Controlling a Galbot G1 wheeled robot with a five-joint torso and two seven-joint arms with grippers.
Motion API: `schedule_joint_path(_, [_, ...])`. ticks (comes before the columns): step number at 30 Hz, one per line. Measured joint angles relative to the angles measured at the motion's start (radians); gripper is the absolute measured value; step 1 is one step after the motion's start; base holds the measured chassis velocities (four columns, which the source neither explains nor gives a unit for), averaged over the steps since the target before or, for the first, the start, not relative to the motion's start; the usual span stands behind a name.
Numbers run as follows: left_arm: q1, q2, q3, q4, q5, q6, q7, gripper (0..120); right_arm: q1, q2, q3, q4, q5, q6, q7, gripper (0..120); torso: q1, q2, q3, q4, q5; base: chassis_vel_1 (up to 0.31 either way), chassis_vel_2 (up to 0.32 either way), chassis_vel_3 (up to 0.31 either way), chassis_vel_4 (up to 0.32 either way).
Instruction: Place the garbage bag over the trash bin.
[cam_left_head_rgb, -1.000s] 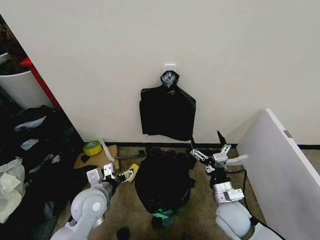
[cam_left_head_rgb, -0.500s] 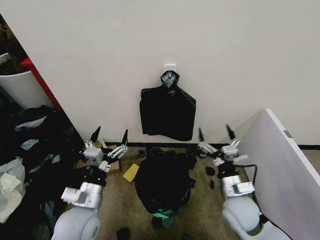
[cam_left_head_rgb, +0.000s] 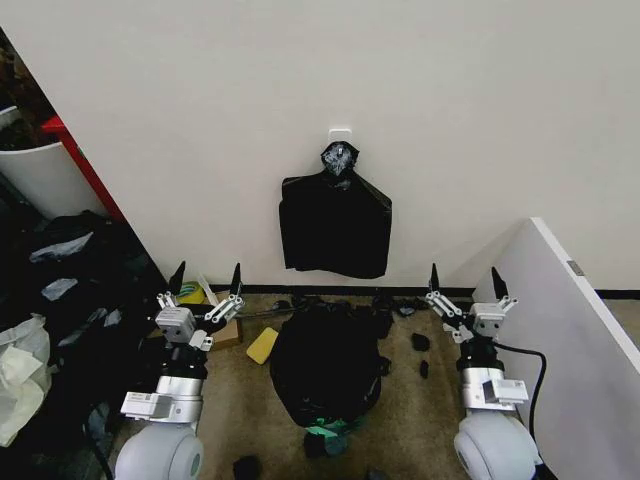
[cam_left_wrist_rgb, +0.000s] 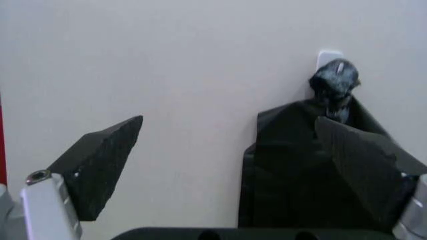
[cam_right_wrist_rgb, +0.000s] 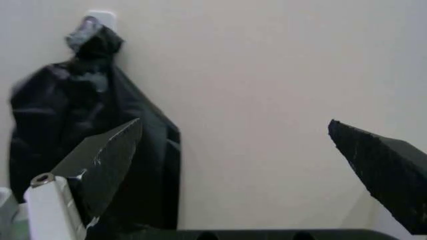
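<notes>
The garbage bag (cam_left_head_rgb: 325, 372), glossy and black, is draped over the trash bin on the floor by the wall. Of the trash bin, a strip of pale green (cam_left_head_rgb: 323, 431) peeks out under the bag's lower edge. My left gripper (cam_left_head_rgb: 207, 279) stands open to the left of the bag, fingers pointing up and holding nothing. On the bag's other side my right gripper (cam_left_head_rgb: 463, 281) is open too, equally clear of it. The left wrist view has my left gripper (cam_left_wrist_rgb: 228, 119) spread wide before the wall. The right wrist view has my right gripper (cam_right_wrist_rgb: 233, 121) spread the same way.
A flat bunch of black bags (cam_left_head_rgb: 335, 225) hangs from a wall hook above the bin. A white panel (cam_left_head_rgb: 560, 340) leans at the right. Yellow tape (cam_left_head_rgb: 188, 294), cardboard and a yellow scrap (cam_left_head_rgb: 262, 345) lie on the floor. A white drum (cam_left_head_rgb: 40, 170) and piled bags stand at the left.
Both arms have drawn away from the bag's sides and swung outward. The grippers now point up toward the wall, open and farther apart. The bag stays on the bin.
</notes>
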Motion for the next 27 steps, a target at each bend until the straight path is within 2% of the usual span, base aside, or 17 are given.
schedule_joint_path(4, [0.017, 0.003, -0.003, -0.005, 0.011, -0.018, 0.000, 100, -0.007, 0.011, -0.012, 0.002, -0.011, 0.003, -0.001, 100, 0.000, 0.000, 0.000, 0.0001, -0.0001, 0.000, 0.000, 0.000, 0.000])
schedule_joint_path(11, [0.019, 0.014, 0.004, -0.032, 0.013, 0.003, 0.013, 100, -0.016, 0.009, -0.012, 0.006, -0.042, -0.028, 0.040, 100, 0.000, 0.000, 0.000, 0.0000, -0.0001, 0.000, 0.000, 0.000, 0.000])
schedule_joint_path(27, [0.005, 0.007, 0.009, 0.007, 0.033, -0.009, 0.014, 100, -0.004, 0.018, -0.020, -0.008, -0.044, -0.016, 0.028, 100, 0.000, 0.000, 0.000, 0.0000, -0.0001, 0.000, 0.000, 0.000, 0.000])
